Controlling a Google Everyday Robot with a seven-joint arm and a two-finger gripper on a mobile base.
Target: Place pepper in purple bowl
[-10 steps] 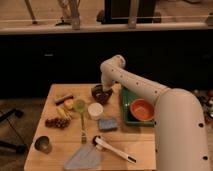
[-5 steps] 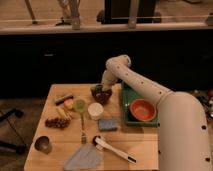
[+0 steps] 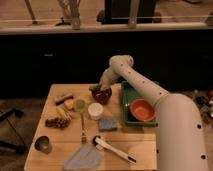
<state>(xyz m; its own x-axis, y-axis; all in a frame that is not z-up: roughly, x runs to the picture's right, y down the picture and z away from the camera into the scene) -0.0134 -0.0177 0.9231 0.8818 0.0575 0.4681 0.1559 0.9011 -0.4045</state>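
Note:
The purple bowl (image 3: pixel 102 95) stands on the wooden table (image 3: pixel 60 137), near its far edge and left of the green tray. My gripper (image 3: pixel 102 85) reaches down from the white arm (image 3: pixel 131 75) to just above the bowl's far rim. The pepper (image 3: pixel 94 87), small and dark green, shows at the gripper's tip over the bowl's far-left rim. Whether it is held or rests on the rim I cannot tell.
An orange bowl (image 3: pixel 142 110) sits in a green tray (image 3: pixel 127 97) at the right. A white cup (image 3: pixel 95 110), a blue sponge (image 3: pixel 106 124), a pale-green disc (image 3: pixel 80 105), yellow pieces (image 3: pixel 63 112), grapes (image 3: pixel 54 121), a fork (image 3: pixel 83 131), a metal cup (image 3: pixel 42 145), a brush (image 3: pixel 113 149) and a cloth (image 3: pixel 84 157) lie on the table.
The arm's elbow has swung a little to the right and up. The gripper has stayed over the purple bowl's far rim.

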